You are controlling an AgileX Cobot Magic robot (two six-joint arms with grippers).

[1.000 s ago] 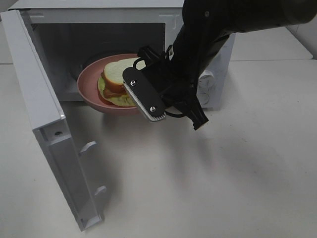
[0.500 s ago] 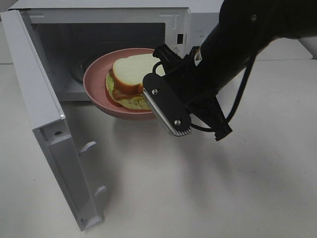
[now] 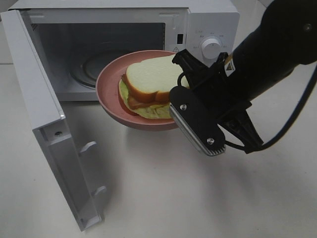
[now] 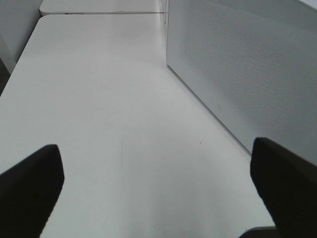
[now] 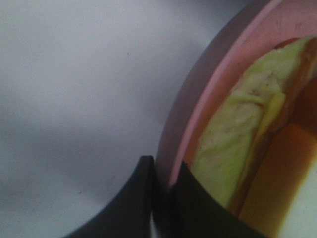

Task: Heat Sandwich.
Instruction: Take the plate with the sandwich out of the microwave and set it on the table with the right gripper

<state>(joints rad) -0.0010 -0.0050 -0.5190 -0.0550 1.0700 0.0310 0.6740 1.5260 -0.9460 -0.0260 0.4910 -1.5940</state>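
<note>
Holding the pink plate (image 3: 111, 96) by its near rim, the right gripper (image 3: 174, 101) kept the sandwich (image 3: 148, 84) in the air just outside the microwave (image 3: 208, 22).

Nearest me, the open door (image 3: 47, 134) stood out over the white table (image 3: 198, 198); beyond it the black fingers (image 5: 143, 198) were pinched together on the thin plate edge, one under and one inside, right beside the lettuce. The sandwich sat on the plate, in front of the cavity mouth. The left gripper (image 4: 158, 193) hung with its jaws wide apart over bare table beside the microwave's outer wall, holding nothing. To my eye the danger was that one-edge pinch: a loaded plate could sag or twist, sliding the sandwich off or slipping free.
</note>
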